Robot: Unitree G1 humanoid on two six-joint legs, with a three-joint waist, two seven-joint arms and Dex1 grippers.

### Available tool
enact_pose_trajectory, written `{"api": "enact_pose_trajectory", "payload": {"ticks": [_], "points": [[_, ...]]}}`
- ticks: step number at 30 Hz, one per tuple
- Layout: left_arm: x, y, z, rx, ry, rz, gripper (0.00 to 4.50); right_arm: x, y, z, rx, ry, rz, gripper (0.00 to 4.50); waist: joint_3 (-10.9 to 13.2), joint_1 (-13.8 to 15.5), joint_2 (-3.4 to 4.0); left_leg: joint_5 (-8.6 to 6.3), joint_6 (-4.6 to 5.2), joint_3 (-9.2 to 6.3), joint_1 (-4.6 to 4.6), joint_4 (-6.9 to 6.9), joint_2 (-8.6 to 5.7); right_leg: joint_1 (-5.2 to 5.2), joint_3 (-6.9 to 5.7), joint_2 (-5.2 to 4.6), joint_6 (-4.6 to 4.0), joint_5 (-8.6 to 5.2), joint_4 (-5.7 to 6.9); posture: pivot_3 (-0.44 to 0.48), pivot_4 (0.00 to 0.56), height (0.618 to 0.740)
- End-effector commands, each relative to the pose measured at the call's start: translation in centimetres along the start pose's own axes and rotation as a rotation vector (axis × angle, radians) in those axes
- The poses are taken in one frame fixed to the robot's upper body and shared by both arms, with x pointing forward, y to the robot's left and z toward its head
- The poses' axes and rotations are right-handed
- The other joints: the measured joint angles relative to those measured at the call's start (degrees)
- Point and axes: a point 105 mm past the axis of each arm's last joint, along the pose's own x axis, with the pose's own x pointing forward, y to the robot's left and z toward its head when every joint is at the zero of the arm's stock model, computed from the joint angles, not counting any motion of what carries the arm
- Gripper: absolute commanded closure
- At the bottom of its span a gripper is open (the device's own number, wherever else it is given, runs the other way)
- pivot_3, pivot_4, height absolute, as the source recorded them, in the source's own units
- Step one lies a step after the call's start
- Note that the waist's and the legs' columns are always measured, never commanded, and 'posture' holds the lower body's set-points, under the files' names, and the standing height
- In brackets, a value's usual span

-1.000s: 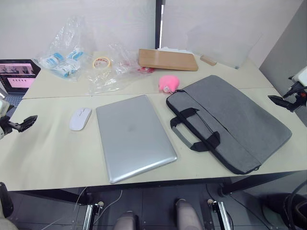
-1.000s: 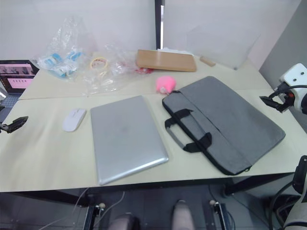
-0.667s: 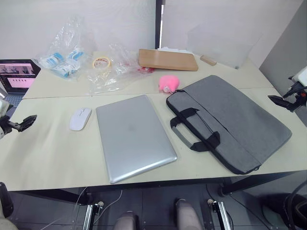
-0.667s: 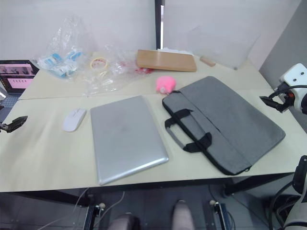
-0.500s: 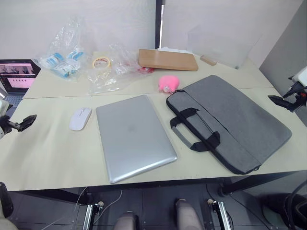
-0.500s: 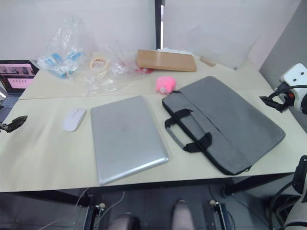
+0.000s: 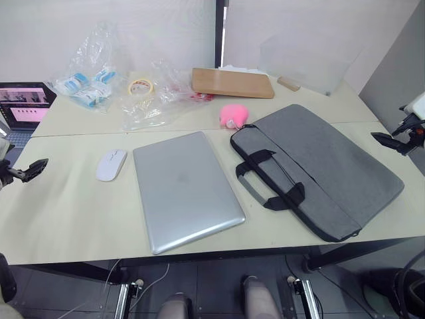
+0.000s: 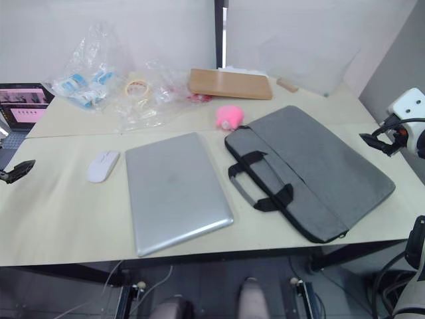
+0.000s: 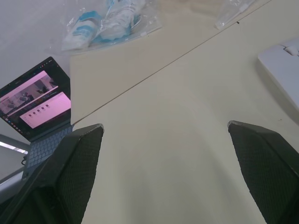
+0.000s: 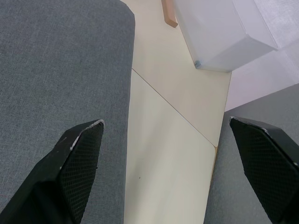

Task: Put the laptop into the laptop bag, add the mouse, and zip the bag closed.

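Observation:
The silver-grey laptop [image 7: 186, 189] lies closed in the middle of the table. To its right lies the grey laptop bag [image 7: 325, 169], flat, with its black handles [image 7: 269, 179] facing the laptop. The white mouse [image 7: 111, 164] rests just left of the laptop, and its edge shows in the left wrist view [image 9: 282, 65]. My left gripper [image 7: 30, 169] hovers open over the table's left edge, well left of the mouse and holding nothing. My right gripper [image 7: 388, 141] hangs open beyond the bag's right side, over the bag's edge [image 10: 60, 84] and bare tabletop.
A small dark laptop with a pink screen [image 7: 23, 106] sits at the far left. Along the back are plastic bags [image 7: 86, 80], a tape roll [image 7: 139, 87], a wooden board [image 7: 232, 83] and a pink fuzzy object [image 7: 233, 115]. A translucent box [image 10: 224, 32] stands at the back right.
My left gripper has edged slightly to the left. Everything else is as before.

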Motion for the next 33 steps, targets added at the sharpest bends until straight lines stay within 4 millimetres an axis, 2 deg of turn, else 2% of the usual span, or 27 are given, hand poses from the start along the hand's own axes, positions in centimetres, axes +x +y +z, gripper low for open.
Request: {"api": "enact_pose_trajectory", "payload": {"ticks": [1, 4, 7, 10, 13, 16, 18, 19, 21, 23, 27, 33], "points": [[-1.0, 1.4, 0.9, 0.017, -0.022, 0.045, 0.02, -0.7, -1.0, 0.4, -0.016, -0.017, -0.036, 0.00, 0.00, -0.01, 0.00, 0.00, 0.00, 0.00, 0.00, 0.00, 0.00, 0.00, 0.00, 0.00, 0.00, 0.00, 0.00, 0.000, 0.150, 0.740], [-1.1, 1.6, 1.2, -0.053, -0.050, 0.044, 0.02, -0.7, -0.9, 0.5, -0.011, -0.024, -0.029, 0.00, 0.00, -0.02, 0.00, 0.00, 0.00, 0.00, 0.00, 0.00, 0.00, 0.00, 0.00, 0.00, 0.00, 0.00, 0.00, 0.000, 0.150, 0.740], [-2.0, 2.2, 1.9, -0.160, -0.090, 0.016, 0.02, -0.1, 0.0, 1.7, -0.019, -0.072, 0.038, 0.00, 0.00, -0.07, 0.00, 0.00, 0.00, 0.00, 0.00, 0.00, 0.00, 0.00, 0.01, 0.00, 0.00, 0.00, 0.00, 0.000, 0.150, 0.740], [-3.4, 1.8, 2.1, -0.298, -0.095, -0.102, 0.02, 1.5, 2.1, 4.4, -0.026, -0.176, 0.163, 0.00, 0.00, -0.82, 0.00, 0.00, 0.00, -0.02, 0.01, 0.00, 0.01, 0.00, 0.00, 0.01, 0.00, 0.00, 0.02, 0.000, 0.150, 0.740], [-4.0, 0.6, 2.6, -0.412, -0.092, -0.217, 0.02, 2.6, 4.6, 6.4, -0.027, -0.237, 0.282, 0.00, 0.00, -1.53, 0.00, 0.00, 0.00, -0.04, 0.03, 0.00, 0.03, -0.01, 0.02, 0.03, 0.01, -0.01, 0.08, 0.000, 0.150, 0.740], [-3.9, -2.5, 2.7, -0.529, -0.029, -0.382, 0.00, 3.8, 7.9, 8.5, -0.041, -0.268, 0.388, 0.81, 0.01, -1.47, 0.02, 0.00, 0.00, -0.10, -0.01, 0.07, 0.02, -0.07, 0.01, 0.04, 0.01, -0.01, 0.19, 0.000, 0.150, 0.740], [-3.7, -5.4, 2.7, -0.743, 0.078, -0.508, 0.00, 4.7, 11.1, 10.3, -0.024, -0.278, 0.461, 1.50, 0.01, -1.22, 0.02, 0.00, 0.00, -0.12, -0.04, 0.11, 0.02, -0.11, 0.01, 0.03, 0.01, -0.01, 0.24, 0.000, 0.150, 0.740], [-3.7, -7.2, 2.6, -0.757, 0.165, -0.572, 0.00, 5.0, 13.3, 11.6, -0.032, -0.305, 0.519, 1.90, 0.01, -1.14, 0.01, 0.00, 0.00, -0.17, -0.06, 0.16, 0.02, -0.11, -0.02, 0.04, 0.02, -0.02, 0.29, 0.000, 0.150, 0.740], [-3.4, -10.0, 3.3, -0.902, 0.282, -0.652, 0.00, 5.5, 17.1, 13.9, -0.050, -0.345, 0.593, 2.52, 0.01, -0.96, 0.01, 0.00, 0.00, -0.20, -0.04, 0.24, 0.01, -0.13, 0.01, 0.03, 0.03, -0.03, 0.46, 0.000, 0.150, 0.740], [-3.3, -11.4, 4.0, -0.965, 0.332, -0.695, 0.00, 5.4, 19.0, 14.9, -0.065, -0.347, 0.625, 3.22, 0.01, -0.61, 0.01, 0.00, 0.00, -0.28, -0.06, 0.33, -0.01, -0.15, 0.00, 0.05, 0.03, -0.05, 0.60, 0.000, 0.150, 0.740], [-2.5, -13.3, 4.3, -1.126, 0.387, -0.731, 0.00, 5.9, 21.3, 15.1, -0.124, -0.303, 0.654, 4.47, 0.01, 0.30, 0.01, 0.00, 0.00, -0.29, -0.06, 0.42, -0.06, -0.18, 0.00, 0.04, 0.02, -0.05, 0.66, 0.000, 0.150, 0.740], [-0.8, -15.7, 3.6, -1.244, 0.498, -0.756, 0.00, 7.9, 24.4, 15.7, -0.163, -0.286, 0.667, 4.47, -0.02, 0.01, -0.04, 0.01, -0.02, -0.29, 0.04, 0.42, -0.06, -0.11, -0.03, 0.07, -0.05, -0.06, 0.66, 0.000, 0.150, 0.740]]}}
